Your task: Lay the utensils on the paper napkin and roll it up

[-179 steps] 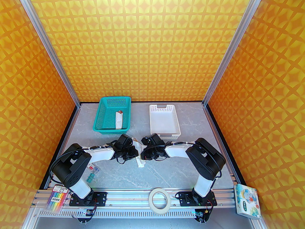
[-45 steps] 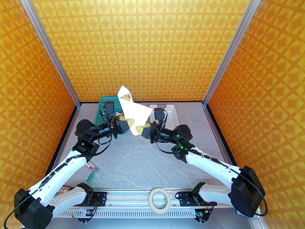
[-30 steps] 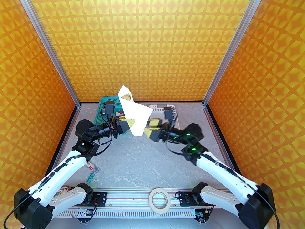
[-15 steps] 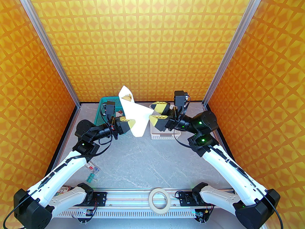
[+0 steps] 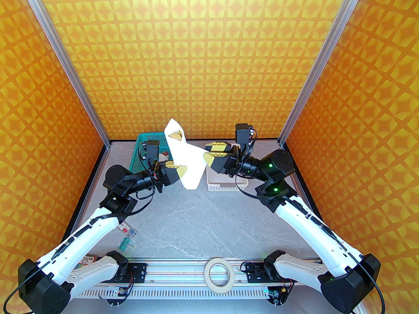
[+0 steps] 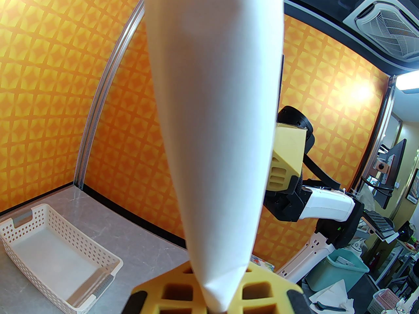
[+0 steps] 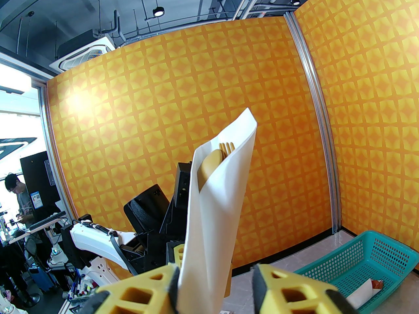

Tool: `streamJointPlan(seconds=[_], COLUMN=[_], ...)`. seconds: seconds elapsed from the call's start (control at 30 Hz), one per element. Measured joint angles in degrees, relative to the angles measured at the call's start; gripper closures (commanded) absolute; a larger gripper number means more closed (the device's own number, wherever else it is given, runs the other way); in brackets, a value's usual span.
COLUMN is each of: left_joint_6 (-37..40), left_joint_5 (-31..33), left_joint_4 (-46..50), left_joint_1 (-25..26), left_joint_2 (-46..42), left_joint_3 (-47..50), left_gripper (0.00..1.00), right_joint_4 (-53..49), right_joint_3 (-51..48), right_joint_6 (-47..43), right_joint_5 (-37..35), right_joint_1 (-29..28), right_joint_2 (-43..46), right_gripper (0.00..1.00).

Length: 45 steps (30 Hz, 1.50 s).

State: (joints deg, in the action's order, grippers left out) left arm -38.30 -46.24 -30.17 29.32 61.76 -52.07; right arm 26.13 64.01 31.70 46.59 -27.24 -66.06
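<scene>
Near edge: roll of tape (image 5: 220,275) on the rail and clips (image 5: 126,242) on the table by the left arm, neither involved.

Mid-table, lifted clear of the surface: the napkin (image 5: 189,164) is wrapped into a loose cone, narrow end down. The left gripper (image 5: 181,171) is pressed together on that narrow end; in its wrist view the paper rises straight out from between the fingers (image 6: 262,289).

The right gripper (image 5: 209,152) sits at the napkin's right-hand flap. In its wrist view the jaws stand apart: one finger (image 7: 163,283) lies against the paper and the other has a clear gap, so I log no grip on that side.

At the open top, the spoon (image 7: 209,167) and fork (image 7: 227,147) show inside the wrap.

Behind: white basket (image 5: 226,184), and a teal basket (image 5: 139,162) with another wrapped bundle (image 7: 363,294) in it.

Status, my judgement: placing the cutlery is done and rolling is mostly done. The flap flares out, so tightening to a narrow roll remains, then setting it down.
</scene>
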Motion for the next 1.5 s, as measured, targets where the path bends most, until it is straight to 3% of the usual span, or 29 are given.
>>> streamJointPlan(seconds=[0.2,0.73,1.1,1.5], left_joint_6=[0.24,1.55,1.92,2.29], left_joint_5=[0.00,-0.50,-0.42,-0.48], left_joint_4=[0.22,-0.31,-2.14,-5.62], left_joint_1=[0.00,2.29,3.39,4.46], left_joint_2=[0.00,-0.46,-0.24,1.22], left_joint_3=[0.00,-0.31,-0.81,-1.20], left_gripper=[1.00,1.00,1.00,1.00], right_joint_4=[0.61,5.97,23.78,34.62], right_joint_3=[0.02,0.00,0.09,2.43], right_joint_6=[1.01,5.01,15.30,21.31], right_joint_5=[-0.04,0.92,3.80,3.21], right_joint_1=[0.39,1.77,1.14,-3.34], right_joint_2=[0.02,-4.22,-12.55,-19.71], right_gripper=[1.00,1.00,1.00,1.00])
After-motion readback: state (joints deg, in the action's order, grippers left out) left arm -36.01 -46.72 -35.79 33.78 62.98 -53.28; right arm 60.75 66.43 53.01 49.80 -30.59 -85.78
